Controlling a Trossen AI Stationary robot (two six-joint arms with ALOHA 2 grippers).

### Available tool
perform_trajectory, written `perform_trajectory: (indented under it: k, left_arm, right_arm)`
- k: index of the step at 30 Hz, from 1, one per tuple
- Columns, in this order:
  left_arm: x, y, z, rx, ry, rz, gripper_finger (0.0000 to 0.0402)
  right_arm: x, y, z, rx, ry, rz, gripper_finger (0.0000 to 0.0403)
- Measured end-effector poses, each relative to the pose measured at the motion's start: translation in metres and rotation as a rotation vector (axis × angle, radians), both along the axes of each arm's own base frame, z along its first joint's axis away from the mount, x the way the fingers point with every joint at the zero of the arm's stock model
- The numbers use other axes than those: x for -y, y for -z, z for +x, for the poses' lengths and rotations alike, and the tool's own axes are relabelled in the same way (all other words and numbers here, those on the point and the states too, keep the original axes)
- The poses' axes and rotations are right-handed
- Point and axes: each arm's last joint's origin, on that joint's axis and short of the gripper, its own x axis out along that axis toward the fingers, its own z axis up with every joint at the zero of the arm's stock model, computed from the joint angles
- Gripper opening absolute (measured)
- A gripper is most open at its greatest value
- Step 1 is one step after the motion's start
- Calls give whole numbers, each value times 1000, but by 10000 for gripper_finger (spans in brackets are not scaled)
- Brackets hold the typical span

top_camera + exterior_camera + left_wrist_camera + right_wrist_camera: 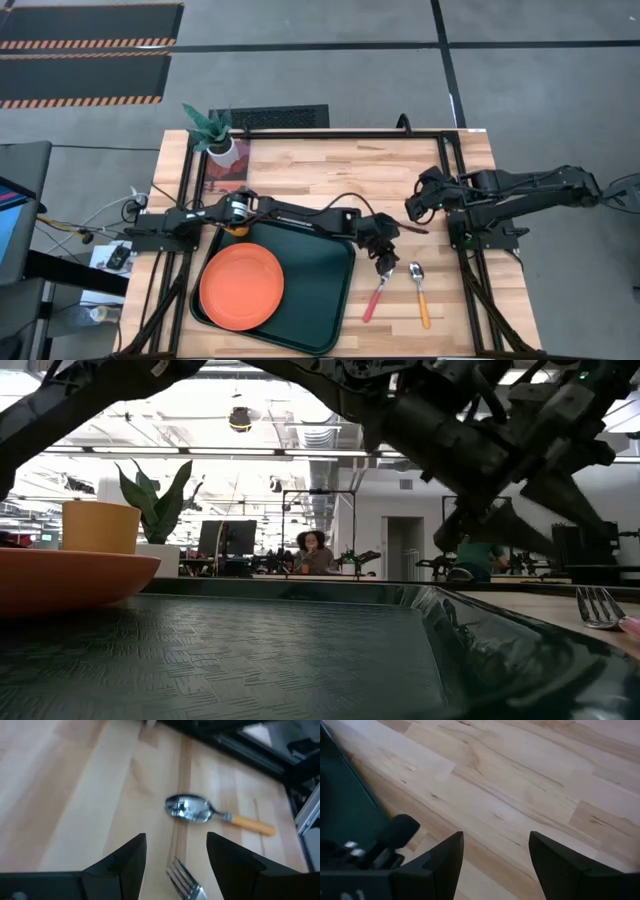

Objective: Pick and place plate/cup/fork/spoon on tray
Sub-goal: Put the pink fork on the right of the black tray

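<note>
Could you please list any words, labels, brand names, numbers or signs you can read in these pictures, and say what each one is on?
None can be read.
The plate, tray, fork and spoon show no lettering.
The monitors in the room behind, in the low view, are too small and blurred to read.
The striped floor mats carry hazard stripes only, no words.

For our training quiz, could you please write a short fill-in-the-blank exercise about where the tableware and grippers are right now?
1. The plate lies on the dark green ____.
2. The left gripper hovers, fingers open, over the tines of the ____.
3. The spoon lies on the bare ____, beside the fork.
4. The right gripper holds ____.

Missing words: tray; fork; table; nothing
</note>
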Motion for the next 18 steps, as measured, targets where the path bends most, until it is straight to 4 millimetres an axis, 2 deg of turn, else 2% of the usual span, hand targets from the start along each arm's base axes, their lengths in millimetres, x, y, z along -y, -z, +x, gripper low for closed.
perform_trajectory:
  k: [7, 14, 18]
  left_arm:
    - [5, 9, -3, -10, 54, 80, 194]
    - [22, 11, -6, 4, 122, 166, 194]
    - [23, 15, -5, 9, 135, 184, 194]
  right_arm:
    - [-1, 0, -1, -8, -6, -1, 250]
    - [-1, 0, -1, -6, -1, 0, 250]
    - [-1, 0, -1, -6, -1, -1, 250]
